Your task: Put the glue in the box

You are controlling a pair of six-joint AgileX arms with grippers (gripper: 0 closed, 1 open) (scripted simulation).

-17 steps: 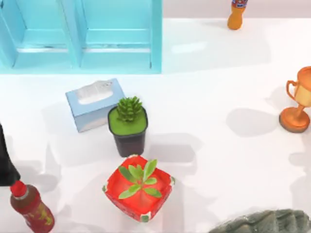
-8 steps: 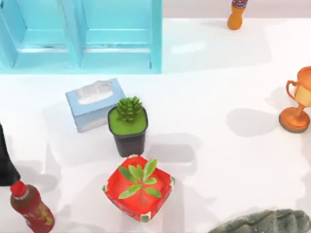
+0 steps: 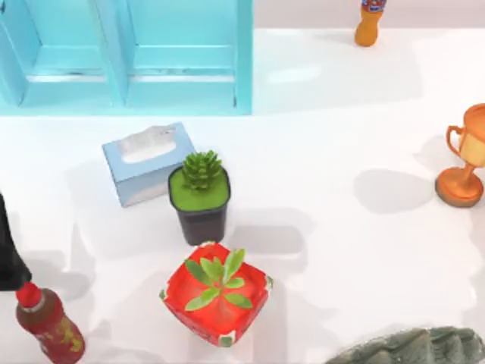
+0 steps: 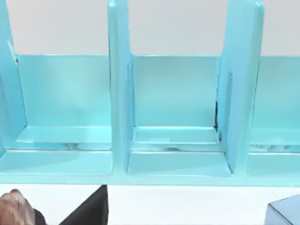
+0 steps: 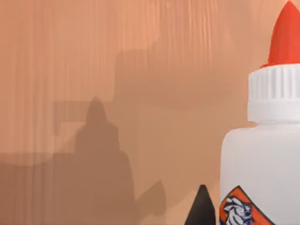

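Observation:
The glue point(image 5: 262, 154) is a white squeeze bottle with a red-orange pointed cap and a blue-and-red label. It stands upright, very close to the right wrist camera. A dark part of my right gripper point(image 5: 201, 208) shows just beside the bottle. An orange-brown ribbed wall point(image 5: 93, 56) behind them carries their shadows; I cannot tell whether it belongs to the box. My left arm point(image 3: 7, 254) is parked at the table's left edge, and a dark part of my left gripper point(image 4: 91, 211) faces the blue shelf.
A light blue shelf unit point(image 3: 125, 57) spans the back left. Around the middle stand a pale blue tissue box point(image 3: 145, 161), a black-potted succulent point(image 3: 200, 193) and a red-potted plant point(image 3: 217, 294). Also here: sauce bottle point(image 3: 47, 322), trophy point(image 3: 464, 159), orange bottle point(image 3: 370, 23), grey-green ridged object point(image 3: 413, 347).
The grey-green ridged object at the bottom right has not moved in the top view, and the faint shadow at the right edge looks unchanged. The other objects have not moved.

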